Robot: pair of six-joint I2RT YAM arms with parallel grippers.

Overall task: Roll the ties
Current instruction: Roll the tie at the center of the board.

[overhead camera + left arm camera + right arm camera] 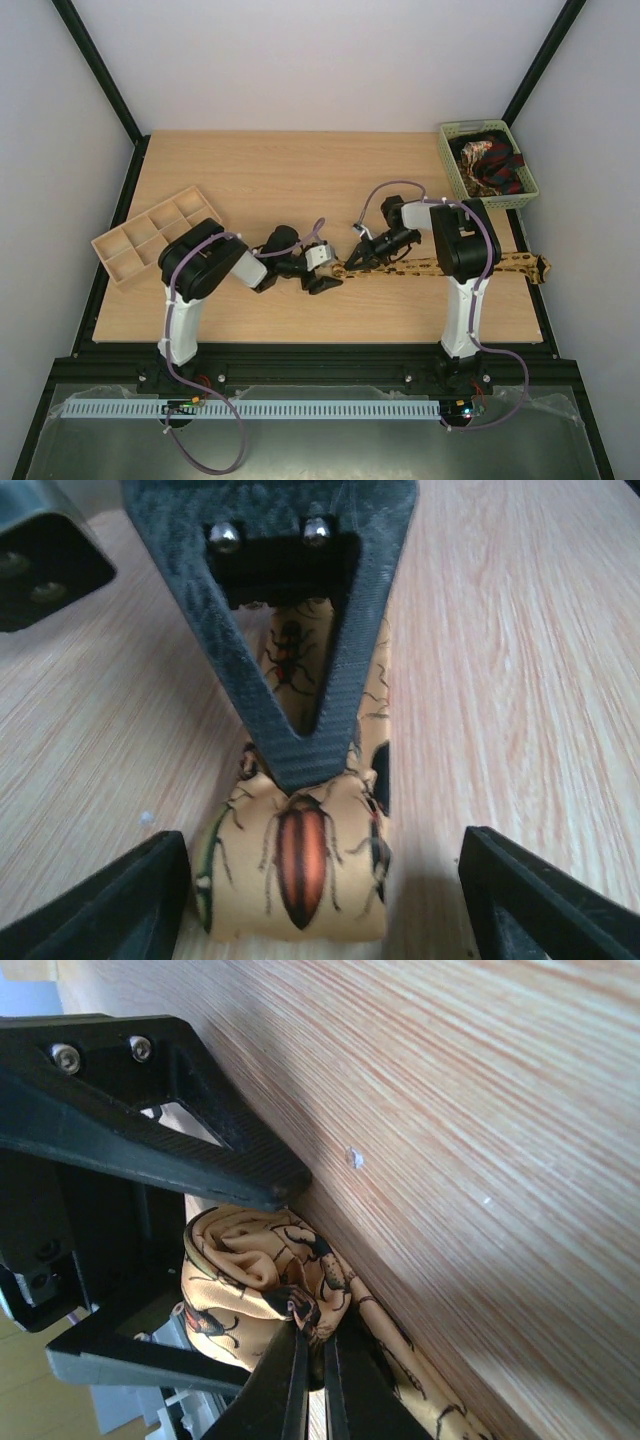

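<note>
The tan-yellow beetle-printed fabric tie [505,263] lies across the near right of the light wooden worktop [300,180], overhanging its right edge. The tie's bunched, perhaps rolled, left end sits between the jaws of the left tool [326,281] and is nipped by the right tool [355,262]. At the far right corner a green plastic basket [497,201] holds dark patterned ties [490,160]. A tan compartment tray [140,232] lies at the left edge.

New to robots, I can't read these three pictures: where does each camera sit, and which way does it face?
Top external: fixed above and behind the arms, looking down on the table; both arms show.
Left wrist: on the left arm, looking low along the yellow tie; open fingers of the left gripper frame the bottom corners.
Right wrist: on the right arm, skimming the tabletop; the right gripper, at the bottom, is shut on the tie.
Shared: both wrist views show the tie's bunched end and the other arm's gripper.
</note>
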